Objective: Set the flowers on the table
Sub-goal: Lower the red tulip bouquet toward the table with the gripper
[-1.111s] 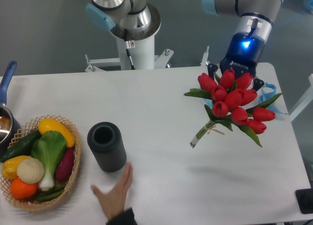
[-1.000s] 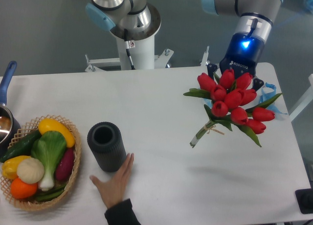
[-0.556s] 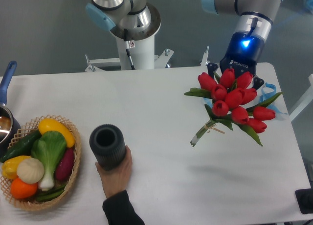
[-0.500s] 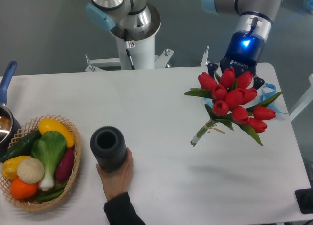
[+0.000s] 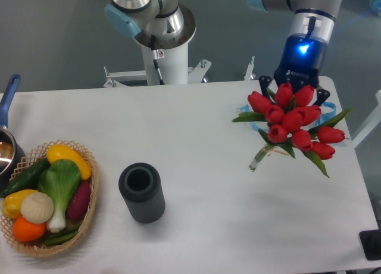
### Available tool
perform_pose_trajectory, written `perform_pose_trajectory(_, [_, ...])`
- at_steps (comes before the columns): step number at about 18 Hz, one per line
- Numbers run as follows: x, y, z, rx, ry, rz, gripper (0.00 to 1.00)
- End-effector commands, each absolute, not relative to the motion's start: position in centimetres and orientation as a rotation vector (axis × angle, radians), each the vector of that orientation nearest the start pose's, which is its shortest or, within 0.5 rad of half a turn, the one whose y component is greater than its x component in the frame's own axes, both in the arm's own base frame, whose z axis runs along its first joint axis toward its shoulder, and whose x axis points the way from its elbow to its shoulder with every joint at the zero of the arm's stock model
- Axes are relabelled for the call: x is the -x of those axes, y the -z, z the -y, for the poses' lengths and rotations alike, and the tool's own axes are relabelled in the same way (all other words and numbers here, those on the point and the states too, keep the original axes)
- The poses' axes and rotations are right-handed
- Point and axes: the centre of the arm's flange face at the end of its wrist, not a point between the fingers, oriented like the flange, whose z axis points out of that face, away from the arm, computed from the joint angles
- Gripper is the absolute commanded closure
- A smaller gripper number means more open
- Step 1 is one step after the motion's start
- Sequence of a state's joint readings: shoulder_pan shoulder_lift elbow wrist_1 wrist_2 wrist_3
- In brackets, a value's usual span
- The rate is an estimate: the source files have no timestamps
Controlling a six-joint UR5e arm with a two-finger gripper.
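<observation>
The robot's blue-lit claw point(image 5: 296, 88) grips the bunch of red tulips point(image 5: 292, 122), far right of the ribbed black vase point(image 5: 142, 192).

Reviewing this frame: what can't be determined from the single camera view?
- Gripper jaws: hidden behind the flowers, so open or shut cannot be told.
- Whether the flower stems touch the table: the overhead angle hides it.
- Blue item behind the flowers: mostly covered by blooms, unidentifiable.
- Pot at left: cut off by the frame edge.
- Dark cylinder: its inside is too dark to see.
</observation>
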State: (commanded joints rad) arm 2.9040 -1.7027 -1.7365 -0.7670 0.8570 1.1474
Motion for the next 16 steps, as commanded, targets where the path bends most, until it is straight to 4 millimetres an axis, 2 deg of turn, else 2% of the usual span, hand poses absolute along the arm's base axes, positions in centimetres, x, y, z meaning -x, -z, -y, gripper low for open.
perform_pose_trajectory(5, [47.9,-44.0,-35.0,2.527,-0.395,-0.052,0.69])
perform_pose_trajectory(8, [46.7,-41.8,-37.4,2.710,-0.433,-0.148,0.69])
perform_pose_trajectory(13, [46.4,-38.7,-42.5,3.020,-0.429,-0.300,0.69])
perform_pose_trajectory(16, [46.6,-35.0,-44.8,3.140,-0.421,-0.371,0.69])
